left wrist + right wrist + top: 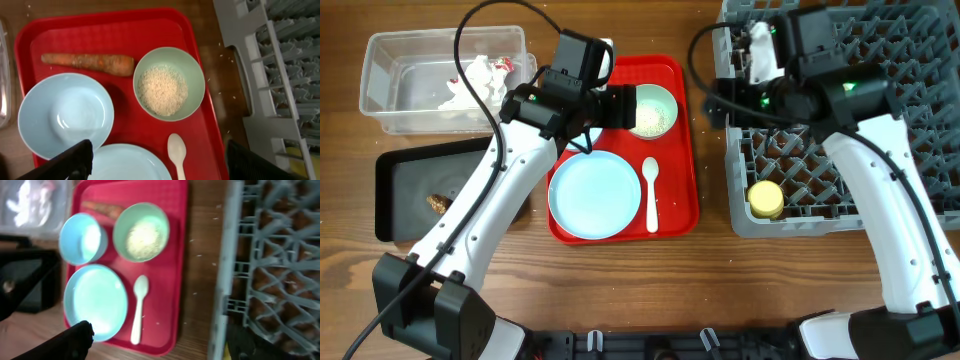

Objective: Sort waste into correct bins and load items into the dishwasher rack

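Both gape wide, empty: left pincer point(159, 152) over the red tray point(100, 35), right pincer point(159, 332) by the dishwasher rack point(231, 240).

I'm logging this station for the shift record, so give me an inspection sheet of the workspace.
Surface: wooden table.
Job's things: napkin and red wrapper in clear tub; brown lump in black tray; yellow cup in dishwasher rack; carrot, plate, blue bowl, spoon and mint bowl of rice on red tray.
Clutter: stray grains on table beside rack.
Grippers: left gripper open over red tray; right gripper open, empty.
Cables: black cables loop above both arms.
Surroundings: nothing seen.
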Tool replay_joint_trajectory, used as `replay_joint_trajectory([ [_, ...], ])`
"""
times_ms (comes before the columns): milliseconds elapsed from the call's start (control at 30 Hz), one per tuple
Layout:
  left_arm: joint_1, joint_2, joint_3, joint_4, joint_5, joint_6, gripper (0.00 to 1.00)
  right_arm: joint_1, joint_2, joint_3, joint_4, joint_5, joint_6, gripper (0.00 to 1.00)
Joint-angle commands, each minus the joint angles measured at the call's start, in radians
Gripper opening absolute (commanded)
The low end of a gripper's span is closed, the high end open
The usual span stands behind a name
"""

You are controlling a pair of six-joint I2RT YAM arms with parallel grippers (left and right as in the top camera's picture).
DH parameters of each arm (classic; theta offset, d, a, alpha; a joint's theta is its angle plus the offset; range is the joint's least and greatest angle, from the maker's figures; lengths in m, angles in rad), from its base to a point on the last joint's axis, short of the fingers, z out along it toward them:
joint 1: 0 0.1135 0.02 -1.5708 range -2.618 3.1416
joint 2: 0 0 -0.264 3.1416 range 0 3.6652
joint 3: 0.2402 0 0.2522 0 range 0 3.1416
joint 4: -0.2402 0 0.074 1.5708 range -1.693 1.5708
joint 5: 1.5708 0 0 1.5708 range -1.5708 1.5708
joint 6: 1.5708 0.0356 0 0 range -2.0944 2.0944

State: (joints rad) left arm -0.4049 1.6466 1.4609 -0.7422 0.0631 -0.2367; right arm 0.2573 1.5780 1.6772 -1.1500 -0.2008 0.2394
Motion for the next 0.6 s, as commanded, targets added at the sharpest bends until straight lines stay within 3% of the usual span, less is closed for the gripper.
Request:
replay_joint_trajectory([
  [0, -0.009, 0.076, 0.018, 0.044, 0.035, 0.027, 0.82, -0.074, -0.049, 0.02, 0.006, 0.044, 0.023, 0.89],
  [267, -0.017, 0.15, 0.018, 0.074, 0.06, -0.063, 0.8, -0.09, -0.048, 0.02, 0.057, -0.008, 0.026, 0.88],
  [567, -0.067, 0.307, 0.018, 0.121, 0.082, -0.012, 0.68, -0.09, -0.048, 0.02, 0.042, -0.005, 0.053, 0.88],
])
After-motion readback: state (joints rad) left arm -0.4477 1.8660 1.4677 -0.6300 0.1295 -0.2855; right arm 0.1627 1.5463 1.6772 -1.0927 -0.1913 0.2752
